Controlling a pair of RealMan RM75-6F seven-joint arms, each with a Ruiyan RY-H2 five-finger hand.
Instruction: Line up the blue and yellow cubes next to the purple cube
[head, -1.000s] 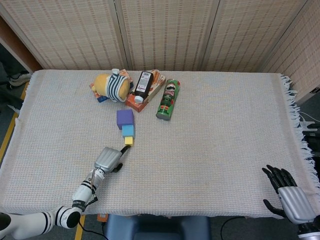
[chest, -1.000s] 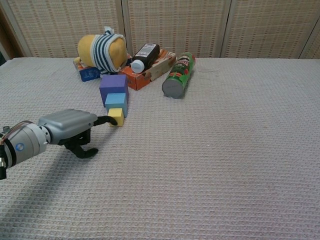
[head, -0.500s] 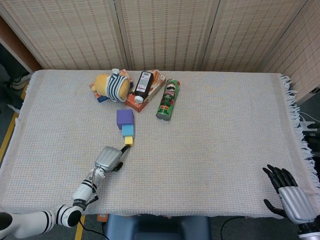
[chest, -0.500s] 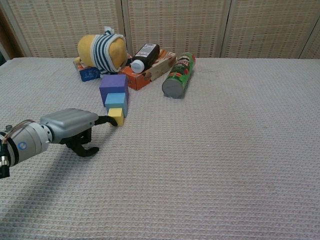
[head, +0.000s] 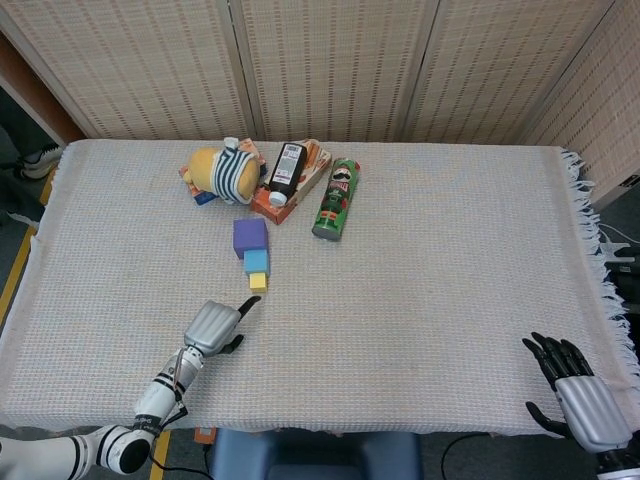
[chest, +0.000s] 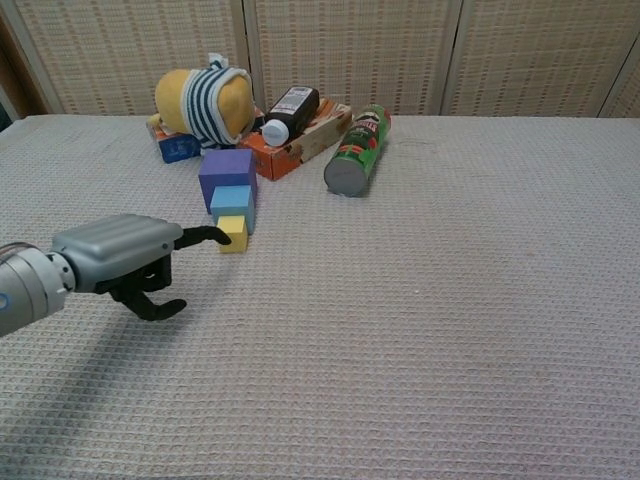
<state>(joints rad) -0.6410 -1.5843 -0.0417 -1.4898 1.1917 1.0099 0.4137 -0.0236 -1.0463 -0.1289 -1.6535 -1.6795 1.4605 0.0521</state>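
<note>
A purple cube (head: 250, 237) (chest: 227, 167), a smaller blue cube (head: 257, 261) (chest: 231, 200) and a still smaller yellow cube (head: 258, 282) (chest: 233, 233) stand in one row, touching, the purple one farthest from me. My left hand (head: 213, 327) (chest: 115, 255) hovers just near-left of the yellow cube. One finger points at the cube with a small gap between them, the other fingers are curled under, and it holds nothing. At the table's near right edge my right hand (head: 575, 390) hovers with fingers spread and empty; the chest view does not show it.
Behind the purple cube lie a striped yellow plush toy (head: 224, 170), an orange box (head: 290, 190) with a dark bottle (head: 287, 172) on it, and a green can (head: 336, 198) on its side. A white woven cloth (head: 450, 260) covers the table.
My left hand has drawn back toward me and slightly left; its pointing fingertip, earlier at the yellow cube, now stands apart from it. The cubes and right hand have not moved.
</note>
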